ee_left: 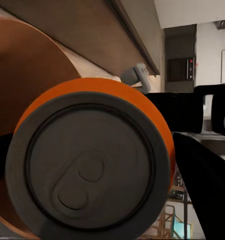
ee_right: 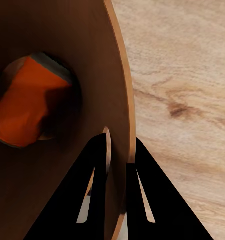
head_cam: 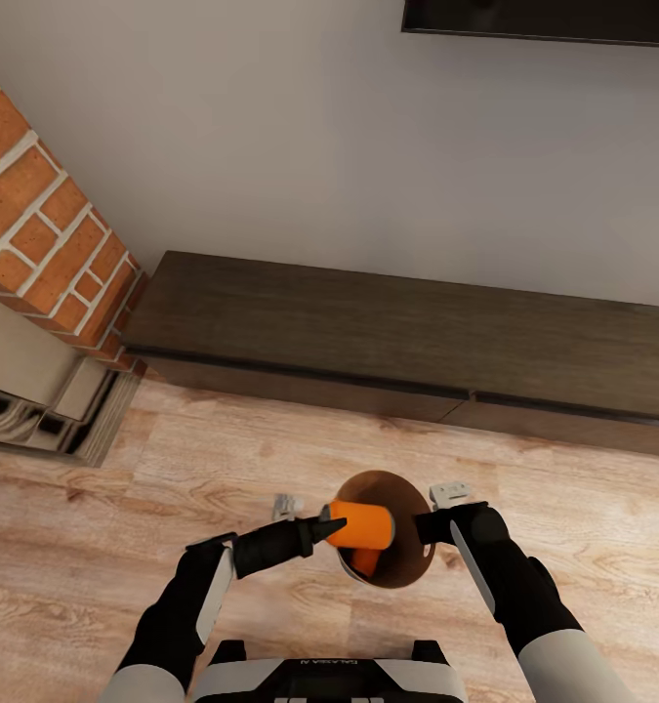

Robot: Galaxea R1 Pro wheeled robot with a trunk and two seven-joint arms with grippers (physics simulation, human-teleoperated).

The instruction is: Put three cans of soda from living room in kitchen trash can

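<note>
The bin is held up by its rim in the right tool so the can, clamped in the left tool, is kept right over its mouth, one can already inside.

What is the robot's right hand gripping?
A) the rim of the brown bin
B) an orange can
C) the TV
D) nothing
A: the right gripper has one finger inside and one outside the brown bin's wall, clamped on its rim.
</note>
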